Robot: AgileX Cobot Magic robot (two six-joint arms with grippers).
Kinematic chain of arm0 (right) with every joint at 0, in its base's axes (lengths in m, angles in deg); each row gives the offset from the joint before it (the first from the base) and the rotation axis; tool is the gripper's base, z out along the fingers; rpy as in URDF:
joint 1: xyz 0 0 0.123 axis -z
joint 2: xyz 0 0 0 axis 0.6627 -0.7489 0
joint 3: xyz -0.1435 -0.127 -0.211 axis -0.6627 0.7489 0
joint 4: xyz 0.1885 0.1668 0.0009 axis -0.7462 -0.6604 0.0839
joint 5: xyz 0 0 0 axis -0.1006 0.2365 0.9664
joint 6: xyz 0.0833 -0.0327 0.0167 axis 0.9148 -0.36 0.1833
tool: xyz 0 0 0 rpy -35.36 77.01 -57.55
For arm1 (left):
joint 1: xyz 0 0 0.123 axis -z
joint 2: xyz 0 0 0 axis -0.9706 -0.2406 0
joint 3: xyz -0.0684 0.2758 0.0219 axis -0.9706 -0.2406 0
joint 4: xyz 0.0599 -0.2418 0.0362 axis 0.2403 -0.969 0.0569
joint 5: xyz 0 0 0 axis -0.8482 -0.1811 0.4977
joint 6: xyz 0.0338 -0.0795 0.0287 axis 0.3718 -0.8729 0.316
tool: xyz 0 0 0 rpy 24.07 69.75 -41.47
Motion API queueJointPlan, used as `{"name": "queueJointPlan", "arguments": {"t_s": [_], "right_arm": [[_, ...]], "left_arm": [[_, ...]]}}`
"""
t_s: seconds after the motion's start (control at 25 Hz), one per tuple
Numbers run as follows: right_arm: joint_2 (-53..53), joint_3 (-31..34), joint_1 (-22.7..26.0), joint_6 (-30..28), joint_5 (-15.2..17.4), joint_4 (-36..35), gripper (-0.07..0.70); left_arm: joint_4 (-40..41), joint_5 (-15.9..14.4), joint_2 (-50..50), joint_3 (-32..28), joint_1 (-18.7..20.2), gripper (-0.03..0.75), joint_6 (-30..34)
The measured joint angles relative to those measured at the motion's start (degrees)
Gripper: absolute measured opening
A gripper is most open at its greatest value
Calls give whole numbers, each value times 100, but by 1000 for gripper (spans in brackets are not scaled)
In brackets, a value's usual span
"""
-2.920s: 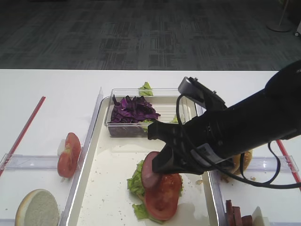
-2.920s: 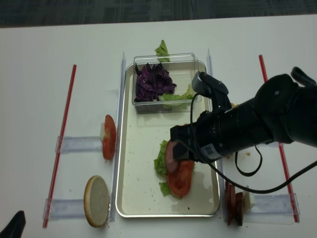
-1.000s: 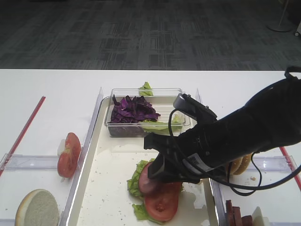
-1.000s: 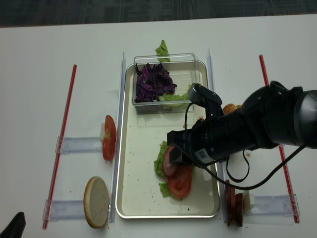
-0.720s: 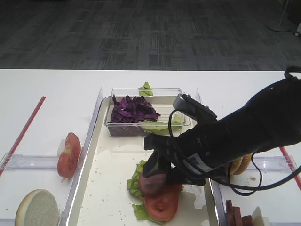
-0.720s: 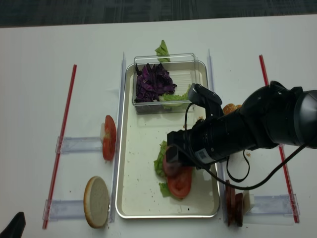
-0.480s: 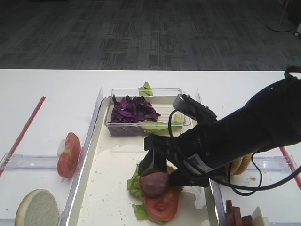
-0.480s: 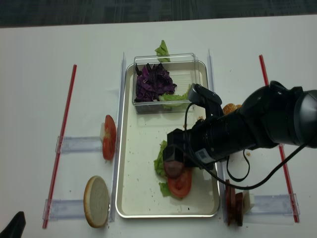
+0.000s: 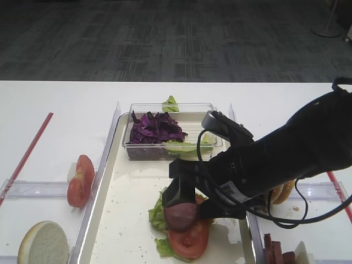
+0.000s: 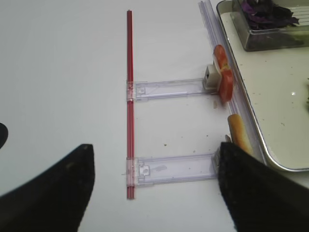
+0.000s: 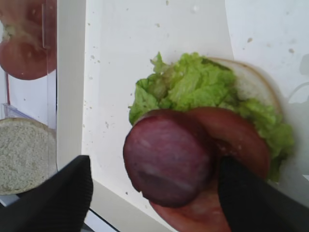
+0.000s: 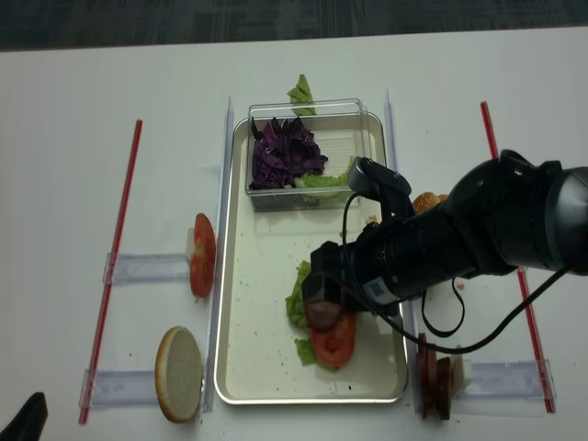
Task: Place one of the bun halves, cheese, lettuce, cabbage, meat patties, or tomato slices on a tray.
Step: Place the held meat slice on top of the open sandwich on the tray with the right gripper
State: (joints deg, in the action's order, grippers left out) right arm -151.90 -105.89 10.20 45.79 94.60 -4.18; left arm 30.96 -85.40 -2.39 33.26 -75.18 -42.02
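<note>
A round pinkish-brown meat patty [image 11: 169, 157] lies on a tomato slice [image 11: 236, 145] and lettuce [image 11: 193, 82], over a pale bun half [image 11: 256, 84] on the cream tray [image 11: 145, 38]. My right gripper [image 11: 154, 193] is open, one black finger on each side of the patty and no grip on it. In the high view the same patty [image 9: 180, 215] sits below the right gripper [image 9: 190, 201], above the tomato slice [image 9: 190, 240]. My left gripper [image 10: 154, 188] is open and empty over the bare table left of the tray [image 10: 270, 111].
A clear box holds purple cabbage [image 9: 155, 127] at the tray's far end. Tomato slices [image 9: 80, 180] and a cut-face bun half [image 9: 44, 242] stand in holders on the left. A sesame bun [image 9: 283, 192] and meat patties [image 9: 273, 247] are on the right. Red strips [image 10: 129, 101] lie on the table.
My right gripper has gone from shut to open. The meat patty it held upright has dropped and now lies flat on the tomato slice and lettuce.
</note>
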Motion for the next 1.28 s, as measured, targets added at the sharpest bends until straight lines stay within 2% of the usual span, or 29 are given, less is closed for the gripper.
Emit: {"name": "queueJointPlan", "arguments": {"t_s": [1.04,1.28], "right_arm": [[156,0,0,322,48,253,561],[290,-61,0,585,113,574,561]], "left_arm": [[0,0,0,0,0,492,0],[0,0,0,0,0,492,0]]}}
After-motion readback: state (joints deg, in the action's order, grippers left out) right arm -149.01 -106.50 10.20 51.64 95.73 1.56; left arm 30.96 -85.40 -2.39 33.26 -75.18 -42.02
